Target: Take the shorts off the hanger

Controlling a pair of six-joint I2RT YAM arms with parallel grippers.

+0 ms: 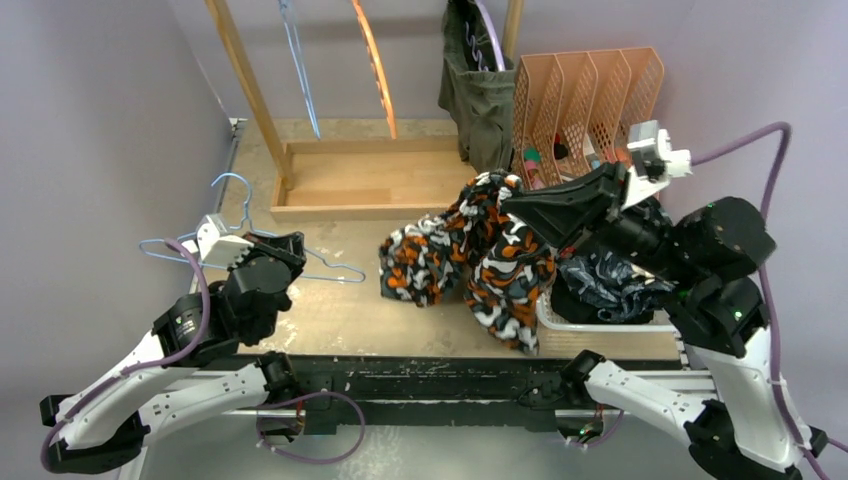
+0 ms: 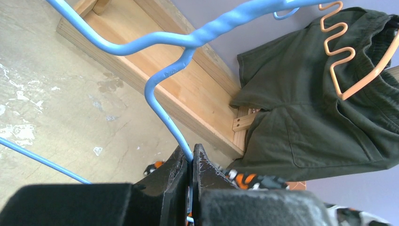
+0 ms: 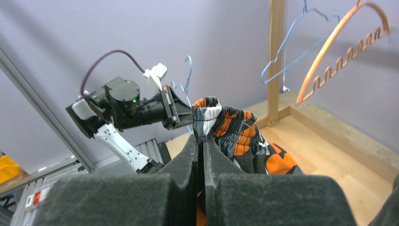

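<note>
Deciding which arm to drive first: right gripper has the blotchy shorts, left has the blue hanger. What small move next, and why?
Probably swing the right gripper over the white basket and release. It is shut on the patterned shorts, which look clear of the blue hanger pinched in the left gripper; dark shorts already lie in that basket.
</note>
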